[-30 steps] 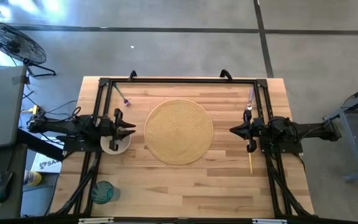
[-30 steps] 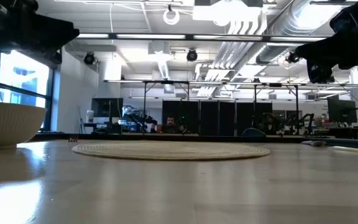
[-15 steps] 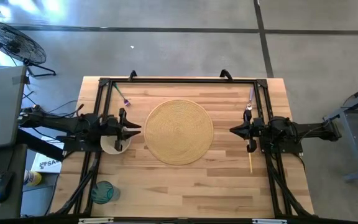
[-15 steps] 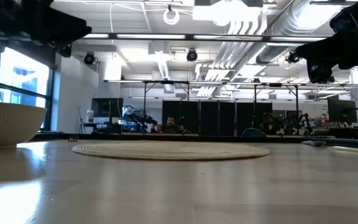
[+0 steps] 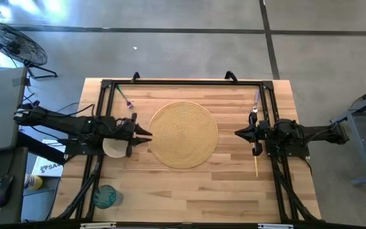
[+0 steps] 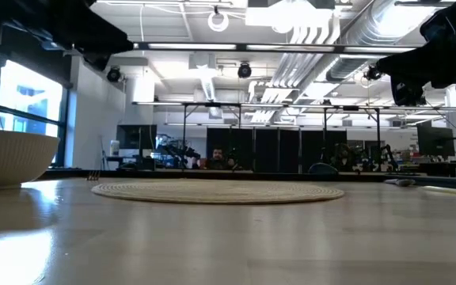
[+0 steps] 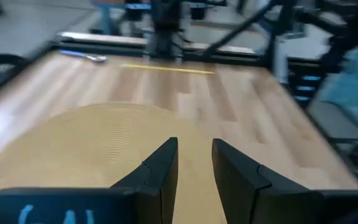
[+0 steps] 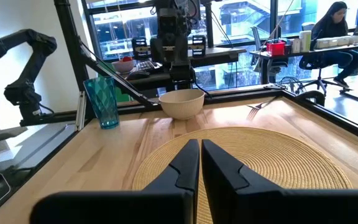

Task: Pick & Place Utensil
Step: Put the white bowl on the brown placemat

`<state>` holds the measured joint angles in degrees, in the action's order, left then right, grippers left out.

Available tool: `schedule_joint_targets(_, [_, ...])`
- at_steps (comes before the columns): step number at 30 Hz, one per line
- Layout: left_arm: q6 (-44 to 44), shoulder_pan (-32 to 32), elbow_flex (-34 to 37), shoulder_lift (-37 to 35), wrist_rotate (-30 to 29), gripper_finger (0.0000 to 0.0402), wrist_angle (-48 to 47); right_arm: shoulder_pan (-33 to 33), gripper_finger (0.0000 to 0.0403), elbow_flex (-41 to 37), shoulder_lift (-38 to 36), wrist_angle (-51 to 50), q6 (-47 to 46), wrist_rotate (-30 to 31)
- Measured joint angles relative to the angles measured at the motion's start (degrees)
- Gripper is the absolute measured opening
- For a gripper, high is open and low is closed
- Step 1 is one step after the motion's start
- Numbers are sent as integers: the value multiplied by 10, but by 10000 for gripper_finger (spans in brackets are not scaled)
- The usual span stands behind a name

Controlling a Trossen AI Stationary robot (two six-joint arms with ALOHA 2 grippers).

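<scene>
A round woven placemat [image 5: 183, 135] lies mid-table. My left gripper [image 5: 143, 135] hovers open at the mat's left edge, fingers pointing toward the table's right [image 7: 194, 163]. A cream bowl [image 5: 113, 148] stands on the wood partly under the left arm. My right gripper [image 5: 239, 133] is shut and holds nothing, level just off the mat's right edge [image 8: 200, 152]. A green-handled utensil [image 5: 124, 97] lies flat near the far left corner. A purple-handled utensil [image 5: 256, 100] and a yellow one [image 5: 256, 166] lie along the right rail.
A blue glass [image 5: 105, 196] stands near the table's near left corner. A black frame rail [image 5: 183, 83] runs round the table's far and side edges. Bare wood lies on the near side of the mat. A person sits at a desk in the room beyond [image 8: 334, 28].
My left gripper has travelled toward the table's right, from above the bowl to the placemat's left edge, staying level. The bowl has kept its place and now shows more behind the gripper. My right arm has kept still.
</scene>
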<state>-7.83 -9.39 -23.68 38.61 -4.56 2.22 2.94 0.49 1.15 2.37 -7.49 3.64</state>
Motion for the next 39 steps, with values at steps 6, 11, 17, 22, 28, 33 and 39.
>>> schedule_joint_targets(6, [-27, 0, -4, -1, 145, 96, 19, 0, 12, 0, 0, 0, 0, 0])
schedule_joint_targets(11, [-46, 0, -4, -1, 158, 96, 27, 0, 12, 0, 0, 0, 0, 0])
schedule_joint_targets(17, [-173, 0, -13, 3, 145, 96, 48, 0, 12, 0, 0, 0, 0, 0])
schedule_joint_targets(22, [-210, -39, -85, 50, 135, 96, -7, 0, 12, 0, 0, 0, 0, 0])
schedule_joint_targets(28, [-259, -88, -233, 145, 39, 96, -312, 0, 12, 0, 0, 0, 0, 0])
schedule_joint_targets(33, [-343, -90, -310, 206, 45, 96, -528, 0, 12, 0, 0, 0, 0, 0])
schedule_joint_targets(39, [-417, -90, -318, 243, 31, 96, -648, 0, 12, 0, 0, 0, 0, 0])
